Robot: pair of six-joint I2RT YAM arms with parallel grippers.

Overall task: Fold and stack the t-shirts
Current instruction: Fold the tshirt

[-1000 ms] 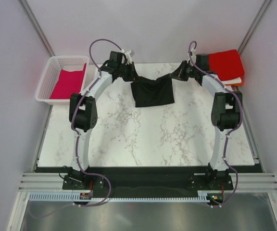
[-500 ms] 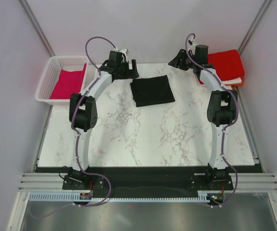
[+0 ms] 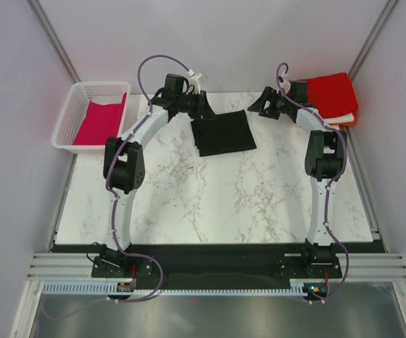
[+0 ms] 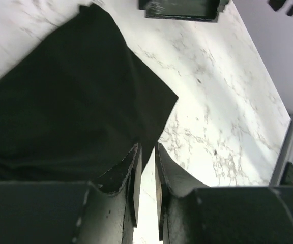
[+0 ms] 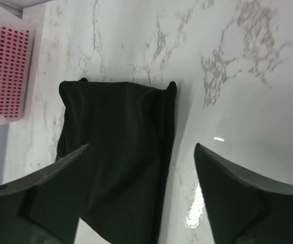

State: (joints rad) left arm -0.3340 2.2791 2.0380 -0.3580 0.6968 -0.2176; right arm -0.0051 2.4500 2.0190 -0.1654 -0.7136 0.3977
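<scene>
The black t-shirt (image 3: 223,134) lies folded flat at the far middle of the marble table (image 3: 210,204), its back edge near the table's far edge. From its near edge, bare marble runs all the way to the arm bases. The shirt is a little wider than it is deep, its long axis running across the table and slightly skewed, with the right far corner furthest back. The left gripper (image 4: 147,150) hangs over its left far corner, jaws a mere slit apart and holding nothing. The right gripper (image 5: 142,150) hovers off the right far corner, jaws spread wide and empty. A white basket (image 3: 70,116) holding a magenta shirt (image 3: 100,121) sits on the table's far left corner. A red shirt (image 3: 333,93) tops a stack at the far right corner, close behind the right arm.
</scene>
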